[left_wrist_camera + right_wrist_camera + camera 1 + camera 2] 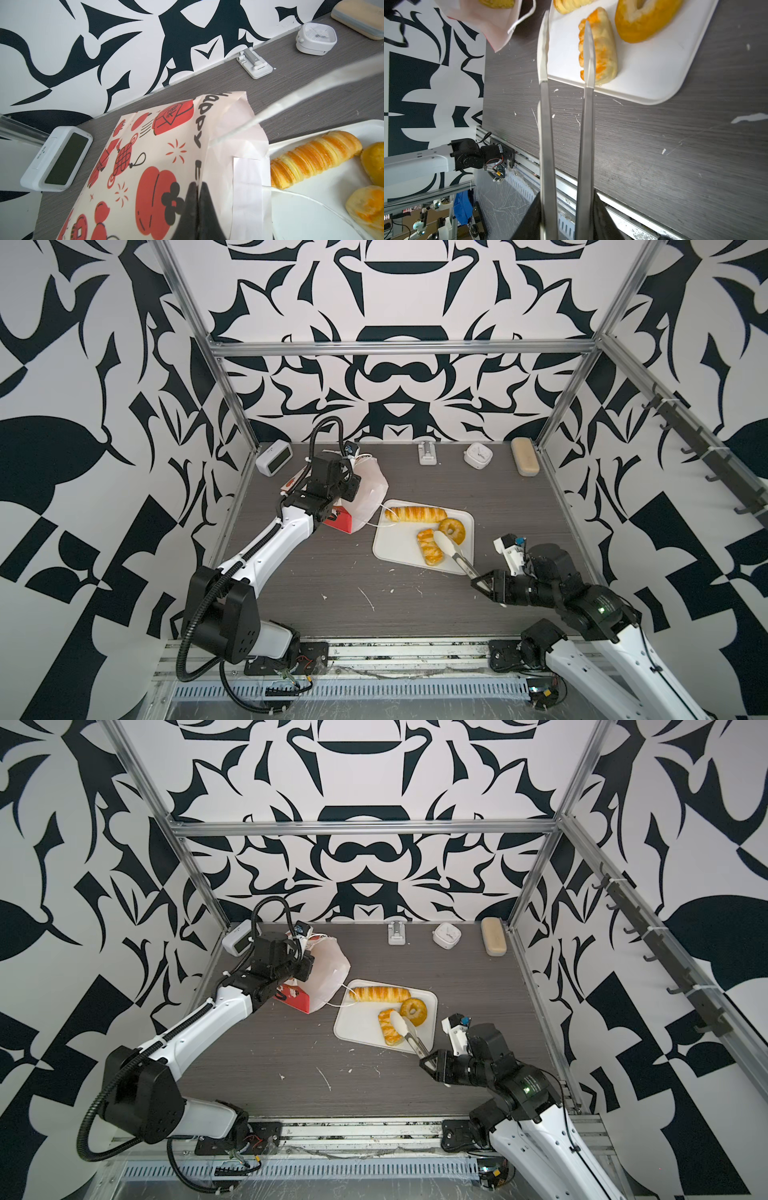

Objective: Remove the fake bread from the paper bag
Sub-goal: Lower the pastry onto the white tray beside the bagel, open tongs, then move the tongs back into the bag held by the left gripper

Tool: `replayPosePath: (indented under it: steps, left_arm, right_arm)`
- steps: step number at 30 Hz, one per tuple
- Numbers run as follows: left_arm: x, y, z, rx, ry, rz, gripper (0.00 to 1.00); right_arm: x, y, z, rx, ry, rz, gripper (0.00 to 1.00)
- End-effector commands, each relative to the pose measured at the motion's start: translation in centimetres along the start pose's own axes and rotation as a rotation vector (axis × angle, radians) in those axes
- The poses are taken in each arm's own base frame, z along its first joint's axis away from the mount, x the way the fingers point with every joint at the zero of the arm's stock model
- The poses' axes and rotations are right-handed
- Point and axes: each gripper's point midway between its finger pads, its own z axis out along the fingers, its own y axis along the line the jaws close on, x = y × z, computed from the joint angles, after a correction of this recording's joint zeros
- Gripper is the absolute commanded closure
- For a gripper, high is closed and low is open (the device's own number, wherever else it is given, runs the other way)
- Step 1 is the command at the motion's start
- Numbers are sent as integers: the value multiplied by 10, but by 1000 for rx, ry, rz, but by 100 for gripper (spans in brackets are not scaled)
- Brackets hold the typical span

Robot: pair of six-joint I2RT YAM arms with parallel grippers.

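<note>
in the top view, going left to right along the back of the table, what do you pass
In a top view: white digital clock → paper bag → small white folding stand → square white alarm clock → beige oblong case.

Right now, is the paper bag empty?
Not empty. The right wrist view shows a golden pastry inside the open mouth of the paper bag.

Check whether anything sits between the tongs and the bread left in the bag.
Partly. The striped loaf lies on the white tray by the mouth of the paper bag, close to the straight path from the tongs to the pastry inside, and the cord handle loops before the opening. Nothing else intervenes.
</note>
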Motion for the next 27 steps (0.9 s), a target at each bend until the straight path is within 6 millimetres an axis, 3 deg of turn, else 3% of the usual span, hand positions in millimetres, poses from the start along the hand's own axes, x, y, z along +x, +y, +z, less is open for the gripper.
replayPosePath:
  steps: [1,7,11,20,27]
  left_arm:
    - [0,-4,0,30,-10,-5,100]
    - [1,-11,-8,70,-15,20,100]
    - [2,-16,-16,99,-22,21,100]
    - [6,-23,-29,142,-19,31,100]
    - [14,-30,-30,178,-1,24,100]
  right_arm:
    - [-30,35,-2,-96,-49,-95,65]
    - [-71,78,17,-209,-40,-195,67]
    - [-87,105,35,-233,-18,-290,67]
    - [-104,150,114,-278,72,-400,70]
    - [-117,158,173,-224,102,-428,71]
